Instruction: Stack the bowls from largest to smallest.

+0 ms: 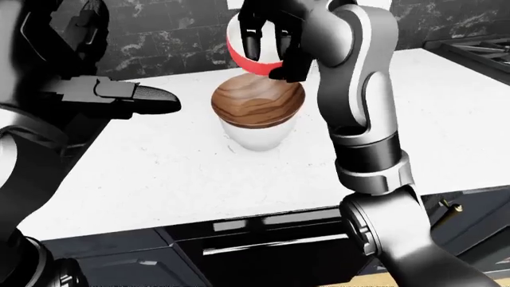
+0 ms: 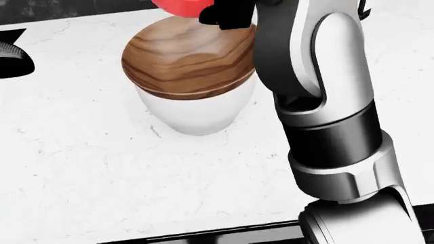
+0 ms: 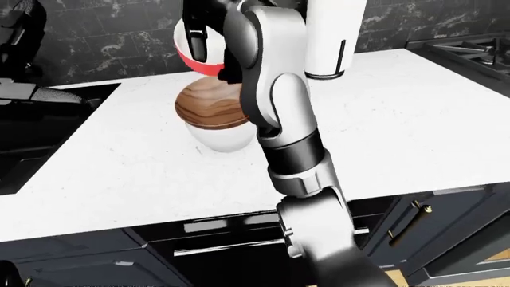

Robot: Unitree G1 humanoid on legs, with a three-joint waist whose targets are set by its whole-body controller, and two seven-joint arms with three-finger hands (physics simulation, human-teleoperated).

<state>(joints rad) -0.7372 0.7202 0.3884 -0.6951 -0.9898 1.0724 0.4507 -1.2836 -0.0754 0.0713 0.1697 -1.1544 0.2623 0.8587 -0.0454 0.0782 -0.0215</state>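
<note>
A wooden bowl sits nested in a white bowl on the white counter. My right hand is shut on a small red and white bowl, held tilted just above the wooden bowl; the bowl's red edge also shows at the top of the head view. My left hand hovers over the counter to the left of the stack, fingers stretched out and holding nothing.
A dark marble wall runs along the top of the counter. A stove lies at the top right. Dark cabinets with a brass handle run under the counter's near edge.
</note>
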